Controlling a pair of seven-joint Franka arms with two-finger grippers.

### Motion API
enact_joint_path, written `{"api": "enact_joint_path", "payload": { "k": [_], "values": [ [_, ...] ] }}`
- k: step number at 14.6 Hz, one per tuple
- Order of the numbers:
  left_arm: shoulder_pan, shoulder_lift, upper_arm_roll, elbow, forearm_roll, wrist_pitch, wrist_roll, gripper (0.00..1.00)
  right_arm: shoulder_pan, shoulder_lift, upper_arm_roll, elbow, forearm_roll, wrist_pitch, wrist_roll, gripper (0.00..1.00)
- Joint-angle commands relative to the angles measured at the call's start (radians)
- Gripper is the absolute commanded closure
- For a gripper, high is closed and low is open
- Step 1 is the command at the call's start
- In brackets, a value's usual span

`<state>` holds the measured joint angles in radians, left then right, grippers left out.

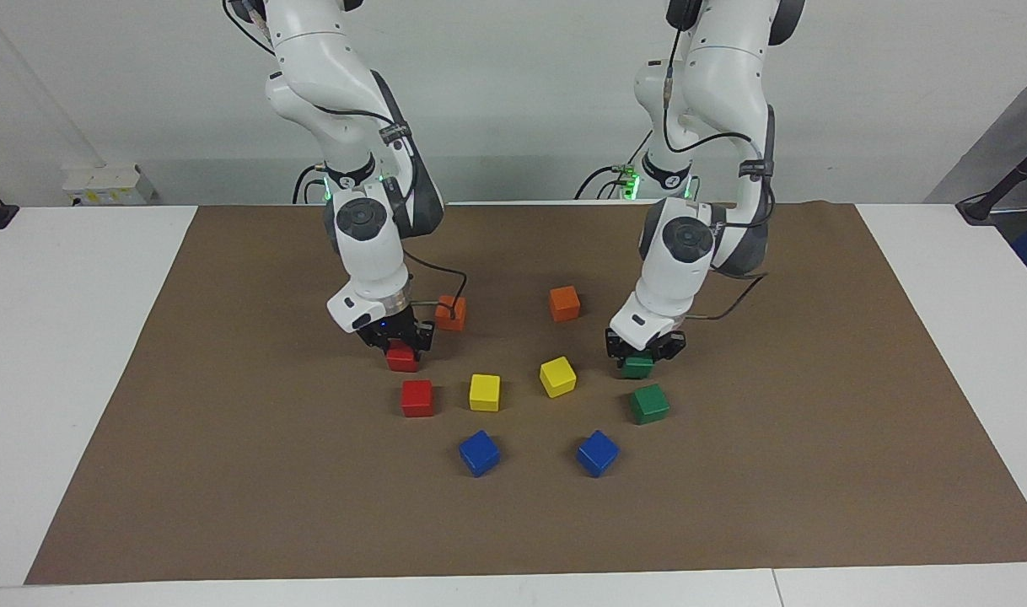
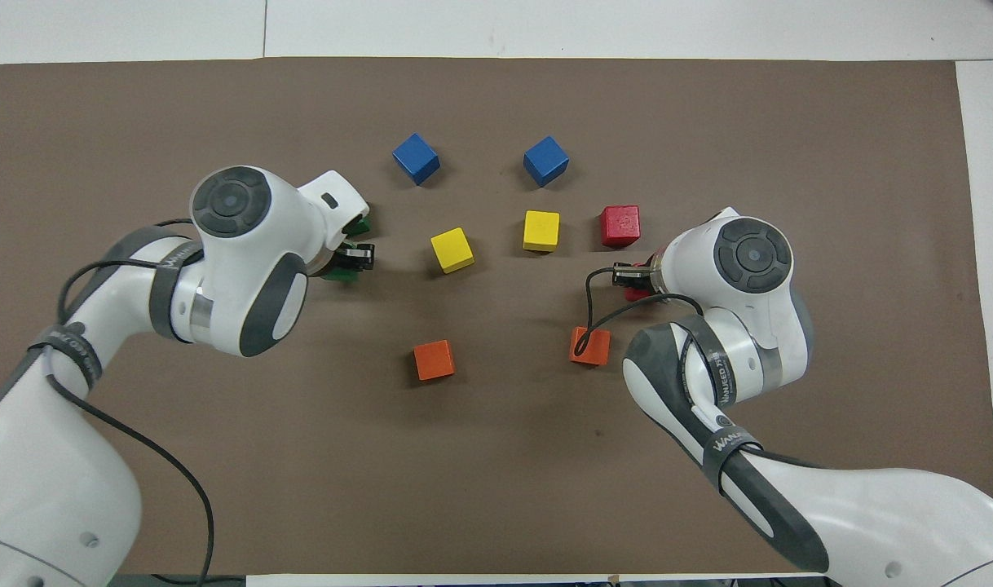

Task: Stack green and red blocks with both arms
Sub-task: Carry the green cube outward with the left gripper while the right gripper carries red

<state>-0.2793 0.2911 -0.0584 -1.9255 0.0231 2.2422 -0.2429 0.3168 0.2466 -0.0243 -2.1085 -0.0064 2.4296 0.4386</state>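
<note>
While low on the mat, left claw (image 1: pixel 642 357) gripping green block (image 1: pixel 637 367), right claw (image 1: pixel 398 344) gripping red block (image 1: pixel 402 361)

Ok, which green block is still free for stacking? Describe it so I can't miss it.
On the brown mat, find the left hand, shut on one green block. The free green block sits beside it, farther from the robots, untouched, with a blue cube beside it.

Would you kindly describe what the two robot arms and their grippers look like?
Both arms, left arm and right arm, have glossy white rounded shells, dark grey round joint caps and dark grey bands with white lettering. Black cables loop along them. The left gripper and right gripper are small and black.
</note>
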Motion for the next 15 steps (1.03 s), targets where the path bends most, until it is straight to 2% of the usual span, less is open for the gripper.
{"api": "enact_joint_path", "payload": {
  "k": [1,3,5,7,11,15],
  "values": [
    [0.141,-0.119,-0.004,-0.015,0.014,-0.13,0.066,1.0,-0.074,-0.013,0.003,0.108,0.0,-0.148,-0.116,1.0],
    [0.242,-0.13,-0.004,-0.026,0.015,-0.147,0.124,1.0,-0.16,-0.006,0.003,0.186,0.0,-0.216,-0.293,1.0],
    [0.372,-0.13,-0.004,-0.03,0.014,-0.141,0.325,1.0,-0.255,-0.001,0.003,0.179,0.002,-0.161,-0.487,1.0],
    [0.471,-0.13,-0.005,-0.05,0.012,-0.116,0.431,1.0,-0.326,-0.001,0.003,0.142,0.002,-0.133,-0.56,1.0],
    [0.565,-0.116,-0.004,-0.167,0.012,0.049,0.502,1.0,-0.369,-0.004,0.003,0.099,0.002,-0.096,-0.624,1.0],
    [0.575,-0.075,-0.004,-0.174,0.012,0.072,0.511,1.0,-0.37,-0.007,0.003,0.045,0.003,-0.041,-0.65,1.0]
  ]
}}
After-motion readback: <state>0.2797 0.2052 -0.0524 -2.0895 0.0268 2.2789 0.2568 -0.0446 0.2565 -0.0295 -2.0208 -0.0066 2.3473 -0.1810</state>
